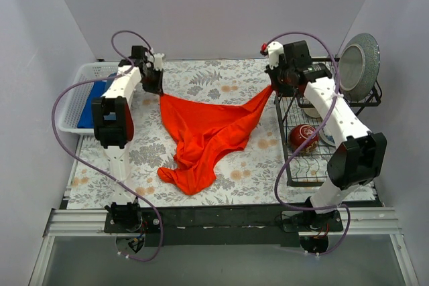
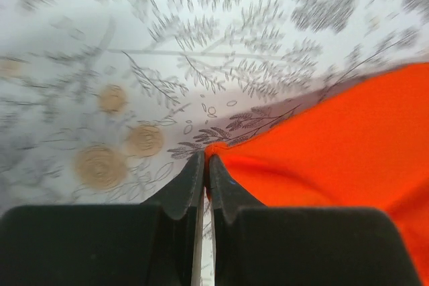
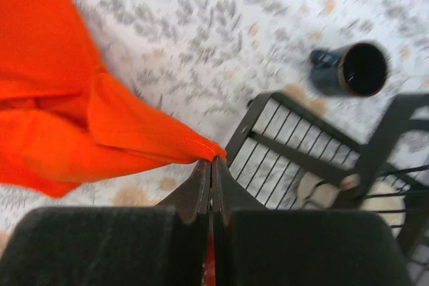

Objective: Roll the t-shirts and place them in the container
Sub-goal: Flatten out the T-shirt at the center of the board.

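Observation:
The orange-red t-shirt (image 1: 204, 132) hangs stretched between both grippers above the floral tablecloth, its lower part drooping to the cloth near the front. My left gripper (image 1: 159, 92) is shut on its left corner, seen in the left wrist view (image 2: 206, 159) with the fabric (image 2: 335, 145) running right. My right gripper (image 1: 273, 88) is shut on the right corner, seen in the right wrist view (image 3: 212, 160) with the fabric (image 3: 80, 118) running left. A blue t-shirt (image 1: 92, 104) lies in the white basket (image 1: 72, 108) at the left.
A black wire dish rack (image 1: 301, 138) stands at the right, holding a glossy dark-red bowl (image 1: 303, 138) and a grey plate (image 1: 360, 65). The rack (image 3: 281, 145) is close under my right gripper. A dark mug (image 3: 352, 69) lies on the cloth beyond it.

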You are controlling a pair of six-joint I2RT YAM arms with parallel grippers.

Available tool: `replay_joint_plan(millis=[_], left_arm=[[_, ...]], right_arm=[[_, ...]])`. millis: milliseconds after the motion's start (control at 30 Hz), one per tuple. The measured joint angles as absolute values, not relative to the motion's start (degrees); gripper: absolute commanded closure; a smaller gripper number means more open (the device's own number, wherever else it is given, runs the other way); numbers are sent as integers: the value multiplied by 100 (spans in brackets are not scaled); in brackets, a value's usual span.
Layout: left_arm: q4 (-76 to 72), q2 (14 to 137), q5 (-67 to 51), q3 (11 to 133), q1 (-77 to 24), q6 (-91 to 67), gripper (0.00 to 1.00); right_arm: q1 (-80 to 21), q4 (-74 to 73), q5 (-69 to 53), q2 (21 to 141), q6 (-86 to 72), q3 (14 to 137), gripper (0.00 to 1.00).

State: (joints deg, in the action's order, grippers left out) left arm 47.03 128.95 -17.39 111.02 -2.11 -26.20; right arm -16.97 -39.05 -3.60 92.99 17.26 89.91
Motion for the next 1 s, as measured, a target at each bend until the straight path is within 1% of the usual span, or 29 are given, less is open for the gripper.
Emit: replay_joint_plan(millis=[67, 133, 233, 367, 467, 567, 733, 867, 1000], left_arm=[[4724, 12626, -1839, 11365, -104, -2652, 100], [4713, 12062, -1914, 11465, 99, -2714, 100], [4606, 10943, -1953, 11469, 545, -2847, 100], [4189, 9384, -1970, 11485, 1223, -3059, 100], [3938, 8615, -1986, 11500, 1446, -3140, 100], [3782, 8187, -2062, 11502, 1444, -3181, 100], [3767, 8007, -2060, 11472, 1417, -3286, 100], [3780, 7784, -1925, 11255, 1417, -3308, 100], [3771, 7306, -1785, 11045, 1420, -3304, 100]], right_arm=[[-1697, -3905, -222, 9539, 1730, 9507, 99], [-1684, -3907, -95, 9723, 1726, 10073, 99], [-1675, -3809, 25, 9891, 1706, 10868, 99], [-1675, -3605, 132, 9902, 1680, 11603, 99], [-1678, -3531, 132, 9902, 1671, 11990, 99], [-1678, -3441, 113, 9900, 1669, 12263, 99], [-1688, -3358, 51, 9800, 1673, 12567, 99], [-1741, -3358, 23, 9435, 1671, 12567, 99], [-1815, -3343, -51, 8805, 1643, 12516, 99]])
